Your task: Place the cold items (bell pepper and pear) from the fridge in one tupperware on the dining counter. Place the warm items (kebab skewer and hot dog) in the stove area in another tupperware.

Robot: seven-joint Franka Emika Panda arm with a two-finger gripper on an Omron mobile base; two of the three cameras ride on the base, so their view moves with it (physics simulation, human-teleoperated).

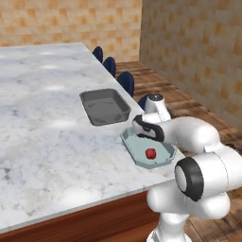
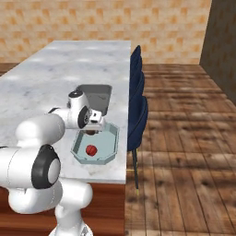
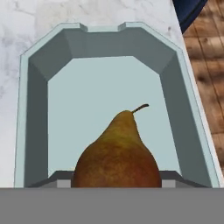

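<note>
Hand view: a brown-green pear [image 3: 118, 151], stem pointing away from the camera and to the right, fills the lower centre and sits in the jaws above the pale blue tupperware [image 3: 37, 87], whose floor and chamfered walls frame it. The fingertips themselves show on either side of the fruit; the gripper [image 2: 94, 124] is clamped on the pear, seen from the right base view as a dark shape just under the hand. That container lies on the white marble dining counter [image 1: 42, 137], close to its right edge and near the front right corner. A small red bell pepper [image 1: 151, 153] rests on the container floor, toward the end nearest the robot. In the left base view the white arm bends over the container's far end, covering part of its rim. Farther along the same counter edge lies a second, grey tupperware [image 1: 105, 107], apart from the first. Blue chairs [image 2: 137, 103] stand in a row against the counter's right edge, over a wooden plank floor [image 2: 184, 147].
</note>
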